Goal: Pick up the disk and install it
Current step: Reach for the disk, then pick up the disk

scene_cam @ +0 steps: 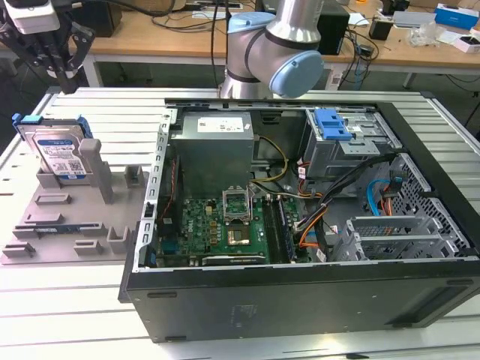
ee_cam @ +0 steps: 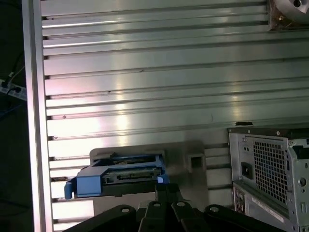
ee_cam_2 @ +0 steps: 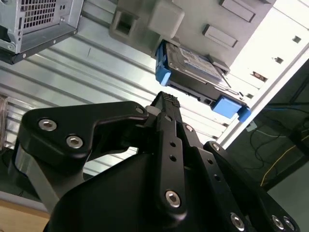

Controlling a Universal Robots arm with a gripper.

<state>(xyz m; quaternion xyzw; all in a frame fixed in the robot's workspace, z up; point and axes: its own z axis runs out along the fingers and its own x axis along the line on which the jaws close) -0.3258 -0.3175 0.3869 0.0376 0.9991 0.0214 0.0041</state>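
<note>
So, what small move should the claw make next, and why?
Probably a short advance toward the disk. In the second wrist view the claw points at it with a gap between them, not touching. In the exterior view the disk stands on edge in the grey holder, outside the computer case.

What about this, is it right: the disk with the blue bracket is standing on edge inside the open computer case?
Not quite. The disk with the blue bracket does stand on edge, but not inside the open computer case. It stands in the grey fixture outside the case, to the exterior view's left of it. The exterior view shows this.
</note>
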